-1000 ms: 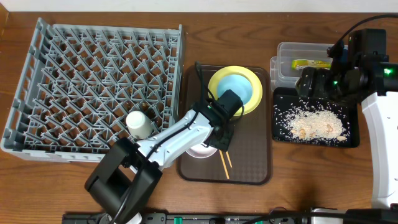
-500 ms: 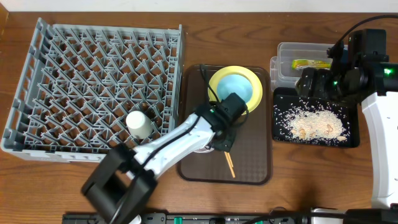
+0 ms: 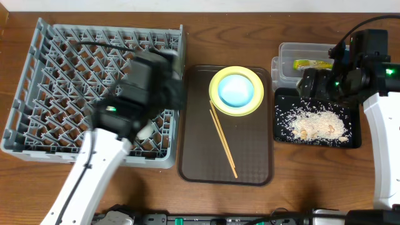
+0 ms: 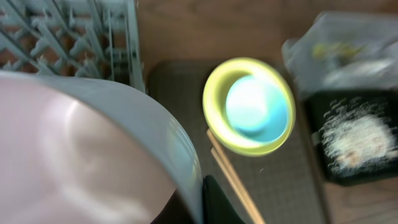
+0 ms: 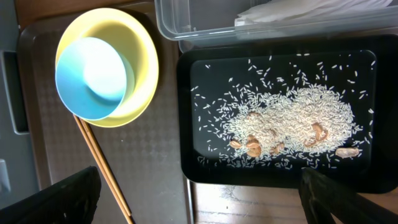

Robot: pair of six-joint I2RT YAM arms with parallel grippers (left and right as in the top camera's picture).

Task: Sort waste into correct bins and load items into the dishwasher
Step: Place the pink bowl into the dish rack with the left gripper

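My left gripper (image 4: 200, 200) is shut on the rim of the white bowl (image 4: 81, 162), which fills its wrist view. In the overhead view this gripper (image 3: 152, 80) hangs blurred over the right side of the grey dishwasher rack (image 3: 62, 62), and the bowl is hidden under the arm. A small white cup (image 3: 144, 130) stands in the rack. The light blue bowl (image 3: 236, 89) rests in the yellow plate (image 3: 215, 95) on the brown tray, with two chopsticks (image 3: 223, 142) lying beside them. My right gripper (image 5: 205, 199) hovers open above the black tray's far edge.
The black tray holds scattered rice and food scraps (image 5: 292, 118). Behind it, the clear tub (image 3: 294, 53) contains a green-yellow wrapper (image 3: 311, 64) and a white tissue (image 5: 298, 12). The brown serving tray (image 3: 250, 156) lies between the rack and the bins.
My left gripper closed on the white bowl, lifted it off the brown tray and swung it left over the rack. The chopsticks now lie fully exposed. The right arm stayed still.
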